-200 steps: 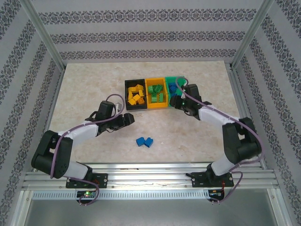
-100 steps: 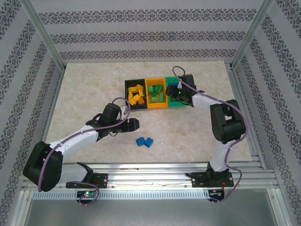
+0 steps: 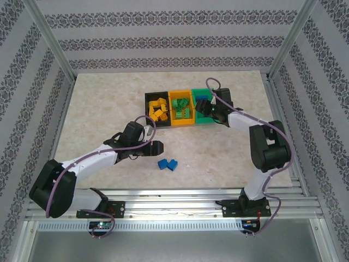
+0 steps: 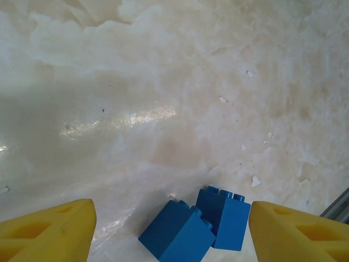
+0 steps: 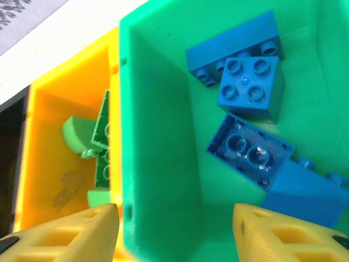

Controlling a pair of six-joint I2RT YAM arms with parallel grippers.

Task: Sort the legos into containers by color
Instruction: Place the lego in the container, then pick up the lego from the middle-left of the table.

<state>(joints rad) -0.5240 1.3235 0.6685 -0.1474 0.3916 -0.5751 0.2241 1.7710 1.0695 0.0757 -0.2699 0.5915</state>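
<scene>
Nearside of the containers [image 3: 181, 125], two blue legos [image 4: 199, 230] lie touching on the table, just ahead of the left gripper [image 3: 157, 146]. Its jaws are wide and empty, and the pair lies across its gap. Right gripper [image 3: 203, 109] over the green bin [image 5: 158, 142], parted, holding nothing. Left arm nearer.

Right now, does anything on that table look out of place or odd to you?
Two blue bricks lie loose on the table, outside the bins, just ahead of the left gripper. Also curious: brick colours never match their bins: yellow bricks in the black bin, green bricks in the orange bin, more blue bricks in the green bin.
</scene>
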